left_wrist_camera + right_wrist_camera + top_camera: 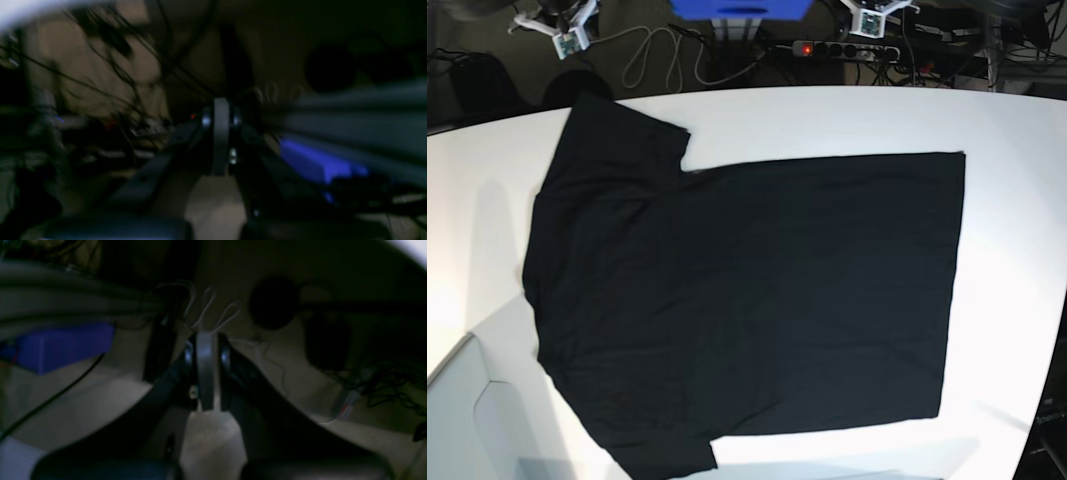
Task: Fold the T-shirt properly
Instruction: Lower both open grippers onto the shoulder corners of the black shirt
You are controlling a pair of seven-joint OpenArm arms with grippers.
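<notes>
The black T-shirt [747,290] lies spread flat on the white table [827,120] in the base view, plain side up. Its sleeves are at the left and its hem at the right. No print shows. Both grippers appear at the top edge of the base view. In the left wrist view my left gripper [221,133] has its fingers pressed together with nothing between them. In the right wrist view my right gripper [206,373] is likewise shut and empty. Both wrist views are dark and blurred, show no cloth, and face away from the shirt.
Beyond the table's far edge stand a blue box [740,8], a power strip [842,48] with a red light, and loose cables [652,55]. The blue box also shows in the left wrist view [317,163] and the right wrist view [63,345].
</notes>
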